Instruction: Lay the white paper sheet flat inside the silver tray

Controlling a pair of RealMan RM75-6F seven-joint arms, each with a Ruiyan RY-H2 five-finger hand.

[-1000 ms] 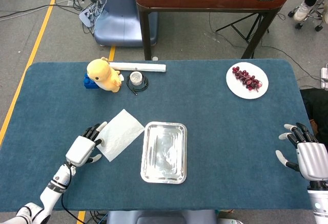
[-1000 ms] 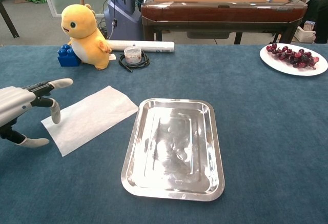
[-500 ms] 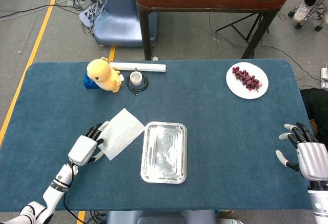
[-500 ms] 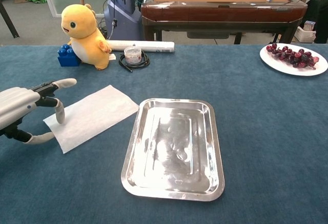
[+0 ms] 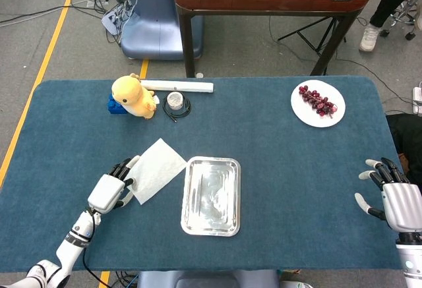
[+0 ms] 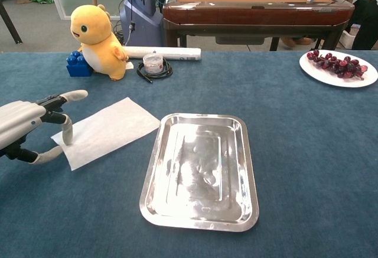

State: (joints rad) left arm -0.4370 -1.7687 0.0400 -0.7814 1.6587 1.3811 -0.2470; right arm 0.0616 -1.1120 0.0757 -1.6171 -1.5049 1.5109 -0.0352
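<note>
From the head view, the left hand sits at the near-left corner of the white paper sheet, fingers spread over that corner, and the sheet's left edge looks pinched between finger and thumb. The sheet lies flat on the blue worktop, turned at an angle, its right corner just beside the silver tray but not over the rim as far as I can tell. The right hand waits well apart at the far right edge, fingers apart, holding nothing. Up the worktop stands a yellow plush duck, well clear of the action, and a plate of grapes sits off to the right.

Over to the chest view: the left hand shows fingers arched above the sheet's left edge, one fingertip down on the paper, thumb low against it with the edge pinched between them. The tray is empty, with a raised rim all round.

Now the danger, as I judge it. Thin paper lying flat on a napped cloth gives little edge to hold; fingers closing harder here could crumple the corner or just push the sheet along. If it's slid rather than lifted, the leading corner may butt against the tray rim and fold. And held by one corner only, it could droop and land creased or half over the rim.
</note>
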